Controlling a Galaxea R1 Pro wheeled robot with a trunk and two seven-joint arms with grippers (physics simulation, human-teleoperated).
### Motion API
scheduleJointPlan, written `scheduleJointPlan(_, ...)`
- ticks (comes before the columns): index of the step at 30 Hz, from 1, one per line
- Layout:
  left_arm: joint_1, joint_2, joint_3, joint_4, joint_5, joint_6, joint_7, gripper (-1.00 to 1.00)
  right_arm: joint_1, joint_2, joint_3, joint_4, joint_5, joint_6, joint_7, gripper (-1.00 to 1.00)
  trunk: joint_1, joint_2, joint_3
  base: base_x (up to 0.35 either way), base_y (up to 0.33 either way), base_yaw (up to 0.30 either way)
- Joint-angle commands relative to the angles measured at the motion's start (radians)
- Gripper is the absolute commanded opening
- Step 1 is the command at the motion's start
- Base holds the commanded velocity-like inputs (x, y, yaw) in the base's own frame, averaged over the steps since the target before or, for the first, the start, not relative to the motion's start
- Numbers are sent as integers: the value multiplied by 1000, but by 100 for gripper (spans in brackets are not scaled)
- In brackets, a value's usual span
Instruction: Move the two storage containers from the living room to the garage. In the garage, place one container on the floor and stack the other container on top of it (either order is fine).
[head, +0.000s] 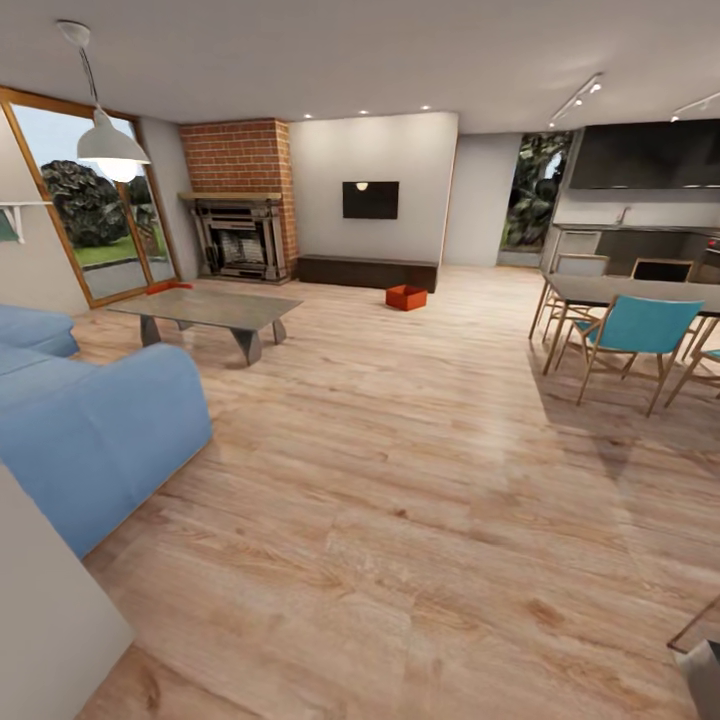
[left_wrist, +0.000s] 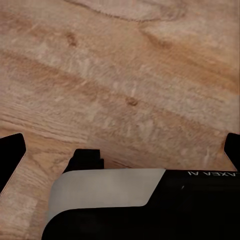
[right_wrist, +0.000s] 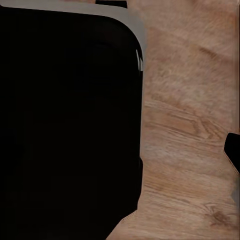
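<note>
two bins far across the living room

while the head view looks down the long light wood floor (head: 400, 480), one orange-red bin (head: 406, 297) sits on the planks at the far end, just in front of the low dark cabinet (head: 367, 271) and below the black wall tv (head: 370, 199). a second orange-red bin (head: 168, 288) lies far left, behind the grey coffee table (head: 208, 309) and near the brick fireplace (head: 240, 200); it is partly hidden by the table. a blue sofa (head: 90, 420) fills the near left, and a dining table (head: 640, 292) with a teal chair (head: 632, 340) stands at the right.

in the left wrist view, the left gripper (left_wrist: 122, 150) has its dark fingertips (left_wrist: 11, 150) set wide apart at the picture's edges, holding nothing, with wood planks beyond. in the right wrist view a black part of the robot (right_wrist: 65, 120) covers most of the picture; of the right gripper only one dark tip (right_wrist: 233, 150) shows, so i cannot tell how it stands.
</note>
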Motion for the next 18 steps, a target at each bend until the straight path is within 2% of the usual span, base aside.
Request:
scheduleJointPlan(1,-1,-1,7,1,-10,-4,3,100,0,0,2,0,-1,0,-1,100,1,0,-1,346,0,0)
scheduleJointPlan(18,-1,1,7,1,-10,-4,4,100,0,1,3,0,-2,0,-1,100,1,0,-1,346,0,0)
